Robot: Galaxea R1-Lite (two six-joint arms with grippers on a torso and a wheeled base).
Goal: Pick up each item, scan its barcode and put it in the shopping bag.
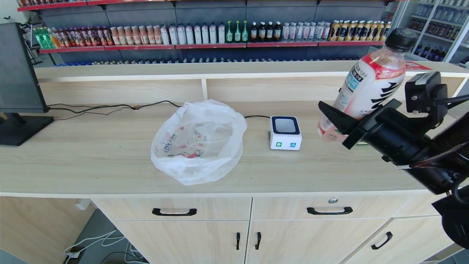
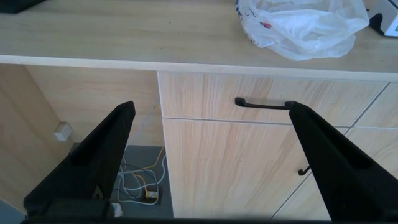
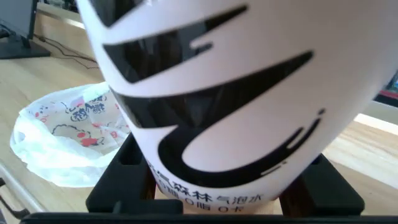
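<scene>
A drink bottle (image 1: 370,82) with a white and pink label and a black cap is held tilted above the counter, with my right gripper (image 1: 357,124) shut on its lower half. It hangs to the right of the white barcode scanner (image 1: 285,132). The bottle's label (image 3: 230,106) looms close in the right wrist view, with the bag (image 3: 68,137) behind it. The white plastic shopping bag (image 1: 199,141) lies open on the counter left of the scanner. My left gripper (image 2: 208,162) is open, low in front of the cabinet drawers, below the counter edge.
A dark monitor (image 1: 18,80) stands at the counter's far left, with cables (image 1: 110,107) running along the back. A raised wooden ledge (image 1: 220,71) backs the counter. Drawers with black handles (image 1: 174,212) lie below. Shelves of bottles (image 1: 205,33) fill the background.
</scene>
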